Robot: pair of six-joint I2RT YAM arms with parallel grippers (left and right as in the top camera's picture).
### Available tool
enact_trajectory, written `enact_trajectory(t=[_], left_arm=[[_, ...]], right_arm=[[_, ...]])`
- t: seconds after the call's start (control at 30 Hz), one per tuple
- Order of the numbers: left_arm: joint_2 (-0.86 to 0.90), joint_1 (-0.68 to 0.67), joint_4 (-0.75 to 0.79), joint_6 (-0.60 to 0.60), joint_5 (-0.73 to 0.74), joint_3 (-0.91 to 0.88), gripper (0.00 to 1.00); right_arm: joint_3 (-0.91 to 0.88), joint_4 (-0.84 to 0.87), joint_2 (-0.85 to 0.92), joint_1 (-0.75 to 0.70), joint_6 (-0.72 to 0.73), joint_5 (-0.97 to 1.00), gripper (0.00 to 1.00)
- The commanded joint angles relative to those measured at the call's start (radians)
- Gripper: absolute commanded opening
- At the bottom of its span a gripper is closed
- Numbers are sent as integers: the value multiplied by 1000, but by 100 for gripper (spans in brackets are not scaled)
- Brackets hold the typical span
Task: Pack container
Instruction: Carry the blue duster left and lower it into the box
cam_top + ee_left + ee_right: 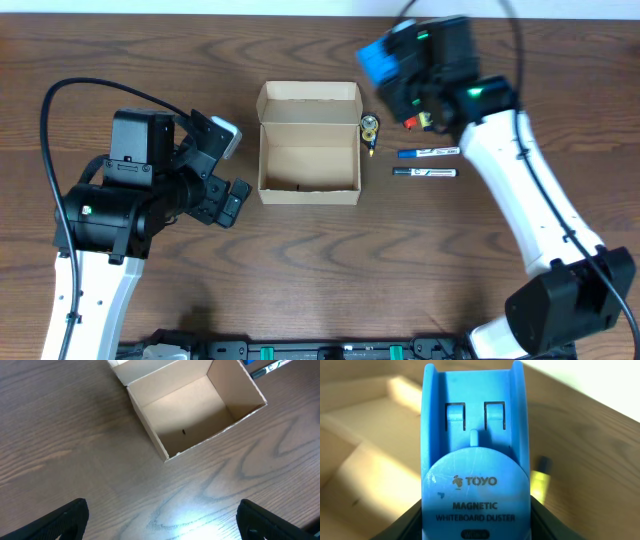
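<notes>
Inspection of my own station: the container (309, 160) sits on the table (150, 40) near its middle, between my two arms, open side up and the hinged flap standing back at the far edge. Its long axis runs side to side across the table, by a small margin, and the mouth faces straight up. Its floor shows only a small dark speck; I judge nothing is packed yet. My right gripper (405, 75) is closed part-way on a blue whiteboard duster (472, 460), held above the table just beyond the container's far right corner, not yet over the opening. Two markers (428, 153) lie parallel on the table to the right of the container, and a small yellow and black item (370, 127) lies just beside its right wall. My left gripper (160, 520) stands fully open and holds nothing, near the container's left side. Remaining, in my judgement: place the duster, then the loose items, then close the flap.
</notes>
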Motion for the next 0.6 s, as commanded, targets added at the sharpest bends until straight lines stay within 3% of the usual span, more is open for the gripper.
enact_trajectory(t=[0.0,0.23,0.57], left_arm=[[0,5,-2,-7,14,11,95],[0,5,-2,-7,14,11,95],[0,5,-2,-7,14,11,95]], right_arm=[[9,-18,1,84,-130,-50,34],[-5,-64,14,198,-308,-95,34],[-9,-104,130,209,-505,-312,32]])
